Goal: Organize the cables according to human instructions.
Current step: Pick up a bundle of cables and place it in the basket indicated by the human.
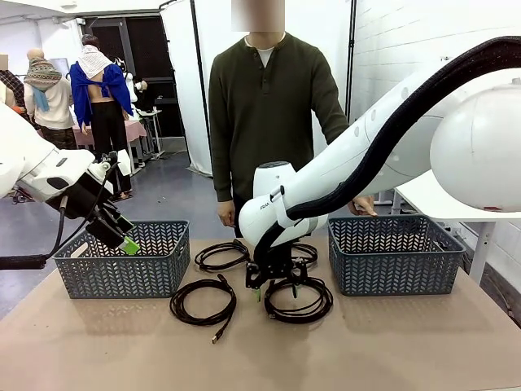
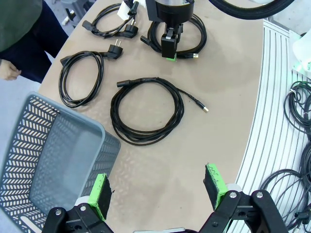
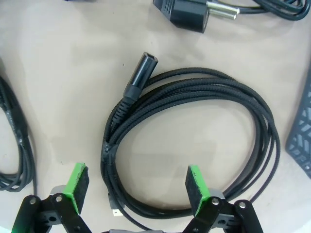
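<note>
Four black coiled cables lie on the table between two baskets. My right gripper [image 1: 273, 281] hangs open just above the front right cable [image 1: 299, 299]. In the right wrist view its green pads [image 3: 196, 183] straddle the near side of this braided coil [image 3: 194, 87], not touching it. The front left cable [image 1: 203, 300] and the two rear cables [image 1: 221, 254] [image 1: 305, 252] lie free. My left gripper [image 1: 126, 242] hovers open and empty over the left basket's near corner [image 2: 48, 160]. The person [image 1: 269, 106] stands at the far edge, hands low.
A grey-blue basket [image 1: 122, 261] stands at the left and another [image 1: 395, 254] at the right. In the left wrist view a ribbed white surface [image 2: 272, 111] with other dark cords borders the table. Bare tabletop [image 1: 260, 350] lies in front of the coils.
</note>
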Motion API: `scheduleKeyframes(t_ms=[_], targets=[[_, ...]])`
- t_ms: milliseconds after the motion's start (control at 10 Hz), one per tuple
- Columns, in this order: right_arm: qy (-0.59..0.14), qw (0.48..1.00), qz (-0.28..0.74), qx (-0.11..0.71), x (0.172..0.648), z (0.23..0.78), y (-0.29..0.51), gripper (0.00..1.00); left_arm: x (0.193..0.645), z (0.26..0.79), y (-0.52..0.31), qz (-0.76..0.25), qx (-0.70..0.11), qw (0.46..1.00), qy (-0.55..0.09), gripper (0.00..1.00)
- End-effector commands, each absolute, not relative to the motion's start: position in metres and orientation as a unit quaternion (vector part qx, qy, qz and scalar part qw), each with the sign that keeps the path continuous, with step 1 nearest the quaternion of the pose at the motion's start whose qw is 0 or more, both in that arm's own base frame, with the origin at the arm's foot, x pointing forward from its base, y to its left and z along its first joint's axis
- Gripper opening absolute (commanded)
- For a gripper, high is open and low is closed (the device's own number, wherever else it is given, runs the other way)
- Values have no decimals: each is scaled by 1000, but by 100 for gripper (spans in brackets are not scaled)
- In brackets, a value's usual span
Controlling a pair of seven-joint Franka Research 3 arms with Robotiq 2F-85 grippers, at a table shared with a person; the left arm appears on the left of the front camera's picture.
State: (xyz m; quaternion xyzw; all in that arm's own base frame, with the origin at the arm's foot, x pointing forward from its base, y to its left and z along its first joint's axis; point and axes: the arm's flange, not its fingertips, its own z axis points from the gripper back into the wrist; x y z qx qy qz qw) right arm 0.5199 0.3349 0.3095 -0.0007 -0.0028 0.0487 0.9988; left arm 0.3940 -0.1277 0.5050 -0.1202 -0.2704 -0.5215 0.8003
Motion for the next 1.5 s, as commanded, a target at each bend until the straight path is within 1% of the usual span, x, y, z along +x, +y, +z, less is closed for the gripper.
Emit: scheduleKeyframes(t_ms=[0, 800, 1000, 1400], targets=[[-10, 999, 41, -24, 526, 306, 342, 100, 397, 505, -125, -527, -129, 794, -274, 100], [-5, 999, 32, -23, 527, 295, 342, 100, 397, 505, -125, -527, -129, 794, -274, 100], [3, 999, 28, -25, 529, 294, 344, 81, 397, 505, -125, -527, -129, 794, -274, 100], [1, 999, 36, -19, 529, 295, 347, 32, 397, 505, -125, -527, -129, 794, -274, 100]])
